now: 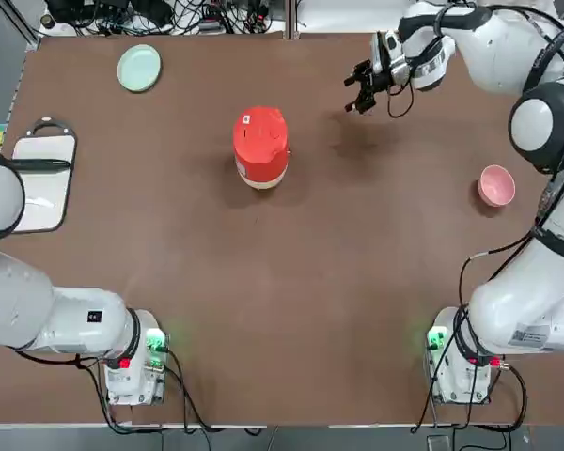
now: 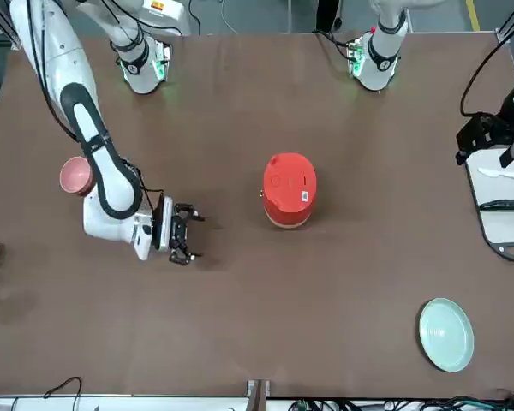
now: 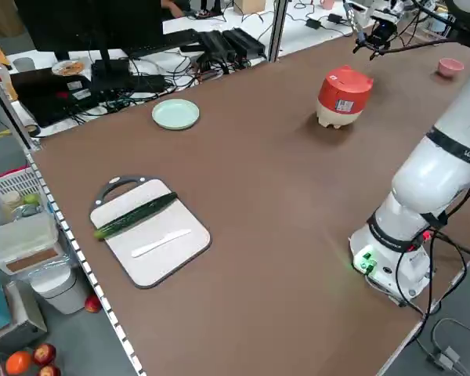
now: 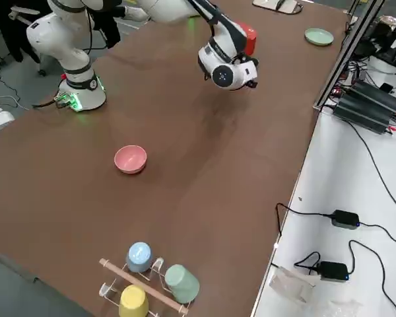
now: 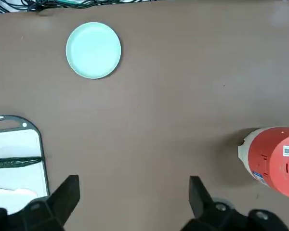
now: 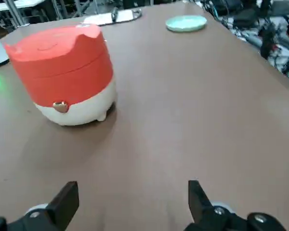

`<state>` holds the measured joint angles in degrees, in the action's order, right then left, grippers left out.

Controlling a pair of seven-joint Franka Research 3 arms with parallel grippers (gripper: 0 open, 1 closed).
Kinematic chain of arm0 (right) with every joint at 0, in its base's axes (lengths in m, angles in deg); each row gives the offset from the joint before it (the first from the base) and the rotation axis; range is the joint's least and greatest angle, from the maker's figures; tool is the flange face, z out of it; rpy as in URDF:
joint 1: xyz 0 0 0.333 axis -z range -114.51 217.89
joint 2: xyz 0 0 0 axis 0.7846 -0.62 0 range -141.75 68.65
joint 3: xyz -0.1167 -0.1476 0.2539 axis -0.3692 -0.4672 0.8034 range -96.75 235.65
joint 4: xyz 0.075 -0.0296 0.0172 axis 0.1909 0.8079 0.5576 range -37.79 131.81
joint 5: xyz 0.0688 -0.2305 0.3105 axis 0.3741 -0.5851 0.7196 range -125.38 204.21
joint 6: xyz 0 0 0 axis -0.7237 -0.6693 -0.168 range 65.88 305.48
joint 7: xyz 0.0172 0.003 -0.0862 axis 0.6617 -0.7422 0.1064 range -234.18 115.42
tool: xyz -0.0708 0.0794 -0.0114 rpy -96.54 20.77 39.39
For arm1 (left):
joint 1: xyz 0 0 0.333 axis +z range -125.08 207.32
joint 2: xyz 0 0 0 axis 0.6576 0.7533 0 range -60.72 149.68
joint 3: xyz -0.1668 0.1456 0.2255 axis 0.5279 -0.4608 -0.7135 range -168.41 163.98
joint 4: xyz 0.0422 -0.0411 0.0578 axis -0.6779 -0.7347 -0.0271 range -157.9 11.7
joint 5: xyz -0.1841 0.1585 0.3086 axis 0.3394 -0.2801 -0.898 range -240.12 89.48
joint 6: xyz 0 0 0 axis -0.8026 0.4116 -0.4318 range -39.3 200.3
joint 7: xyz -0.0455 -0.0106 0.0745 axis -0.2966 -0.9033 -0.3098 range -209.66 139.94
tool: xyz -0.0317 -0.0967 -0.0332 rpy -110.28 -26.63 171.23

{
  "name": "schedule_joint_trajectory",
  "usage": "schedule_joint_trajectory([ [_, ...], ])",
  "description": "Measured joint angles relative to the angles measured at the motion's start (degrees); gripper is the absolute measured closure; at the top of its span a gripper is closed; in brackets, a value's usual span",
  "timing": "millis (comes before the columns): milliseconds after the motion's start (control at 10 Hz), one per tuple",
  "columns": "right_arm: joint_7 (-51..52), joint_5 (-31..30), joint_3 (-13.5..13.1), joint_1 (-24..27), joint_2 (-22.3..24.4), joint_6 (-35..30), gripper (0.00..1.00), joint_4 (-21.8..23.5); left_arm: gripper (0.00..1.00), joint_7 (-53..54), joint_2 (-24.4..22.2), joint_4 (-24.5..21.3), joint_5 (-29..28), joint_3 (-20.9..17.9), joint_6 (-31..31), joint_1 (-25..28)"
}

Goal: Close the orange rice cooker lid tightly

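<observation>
From the robot's side, we see the rice cooker (image 1: 260, 146) near the table's middle, its lid (image 1: 259, 132) on top. The plate (image 1: 139, 69) lies beyond it to the left; the bowl (image 1: 496, 186) sits to its right, slightly nearer us. At far left we find the cutting board (image 3: 160, 254), bearing a cucumber (image 3: 137, 215) and, on our side of that, a knife (image 3: 161, 243). A rack (image 4: 145, 286) with cups (image 4: 183, 284) stands at the right edge. The left gripper (image 2: 466, 144) is by the board, the right (image 1: 352, 94) beyond the cooker, rightward.
</observation>
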<state>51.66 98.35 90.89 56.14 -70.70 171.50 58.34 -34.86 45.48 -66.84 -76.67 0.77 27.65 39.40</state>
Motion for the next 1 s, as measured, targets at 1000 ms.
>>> schedule_joint_trajectory([
  [1000,-79.6,-39.2,4.6,6.8,1.0,-4.4,0.0,-13.0,0.0,0.0,0.4,-0.3,0.5,0.6,-7.0,-0.2],
])
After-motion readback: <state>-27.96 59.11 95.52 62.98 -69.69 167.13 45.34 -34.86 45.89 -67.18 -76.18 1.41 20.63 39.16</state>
